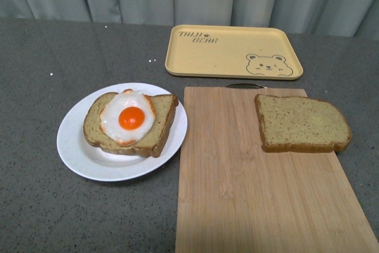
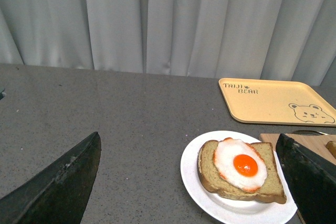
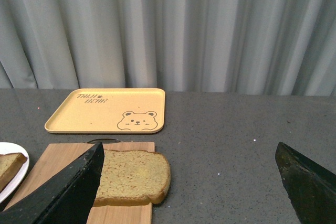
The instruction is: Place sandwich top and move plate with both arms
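Note:
The sandwich top [image 1: 302,124], a plain brown speckled slice, lies flat on the far right part of a wooden cutting board [image 1: 249,194]. The white plate [image 1: 77,152] sits left of the board and carries a bread slice with a fried egg [image 1: 130,118]. Neither arm shows in the front view. My left gripper [image 2: 189,182] is open, hovering short of the plate [image 2: 197,187] with nothing between its fingers. My right gripper [image 3: 189,182] is open too; one fingertip [image 3: 79,182] overlaps the sandwich top [image 3: 134,176], and the gap between the fingers takes in most of the slice, some of the board and bare table to the right.
A yellow rectangular tray [image 1: 234,51] with a bear drawing lies behind the board, a dark metal loop [image 1: 244,86] at the board's far edge. Grey curtains close the back. The tabletop [image 1: 47,75] is dark grey and speckled.

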Available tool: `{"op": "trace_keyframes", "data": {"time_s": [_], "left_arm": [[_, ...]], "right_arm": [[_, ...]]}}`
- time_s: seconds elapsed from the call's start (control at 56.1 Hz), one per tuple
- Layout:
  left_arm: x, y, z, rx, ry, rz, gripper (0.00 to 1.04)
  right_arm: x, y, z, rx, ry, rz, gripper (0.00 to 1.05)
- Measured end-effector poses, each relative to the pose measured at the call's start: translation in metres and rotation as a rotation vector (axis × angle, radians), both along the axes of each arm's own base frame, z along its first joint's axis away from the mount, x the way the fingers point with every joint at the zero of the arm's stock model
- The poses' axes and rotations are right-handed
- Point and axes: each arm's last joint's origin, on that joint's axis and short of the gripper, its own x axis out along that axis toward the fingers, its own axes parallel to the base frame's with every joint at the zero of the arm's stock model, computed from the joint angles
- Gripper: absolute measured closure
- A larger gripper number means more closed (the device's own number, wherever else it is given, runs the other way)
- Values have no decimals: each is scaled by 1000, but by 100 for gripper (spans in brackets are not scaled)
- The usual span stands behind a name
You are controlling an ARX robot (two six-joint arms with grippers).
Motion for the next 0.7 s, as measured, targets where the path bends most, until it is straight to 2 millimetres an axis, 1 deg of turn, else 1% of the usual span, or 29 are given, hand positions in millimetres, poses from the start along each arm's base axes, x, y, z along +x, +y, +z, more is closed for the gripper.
{"op": "trace_keyframes", "data": {"time_s": [0.696], "left_arm": [[0,0,0,0,0,0,7]], "right_arm": [[0,0,0,0,0,0,9]]}}
